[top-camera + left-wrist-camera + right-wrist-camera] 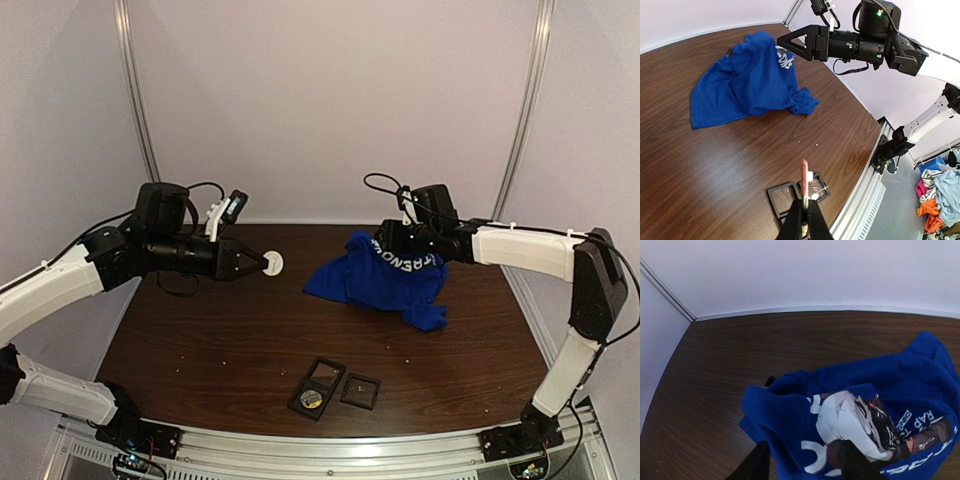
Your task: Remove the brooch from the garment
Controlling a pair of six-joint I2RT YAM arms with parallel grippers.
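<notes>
The brooch (273, 263) is off the shirt: I see it as a small white disc pinched in the closed tips of my left gripper (262, 263), held in the air above the far left part of the table (200, 340), well apart from the cloth. On the left wrist camera it shows edge-on, thin, with a reddish side. The garment (375, 280), a bright blue T-shirt, lies bunched on the far right of the table, white lettering and dark print facing up. My right gripper (804, 447) sits right over the print with its fingers spread apart; I cannot tell whether they touch the cloth. Two black square trays (318, 388) lie side by side near the front edge.
</notes>
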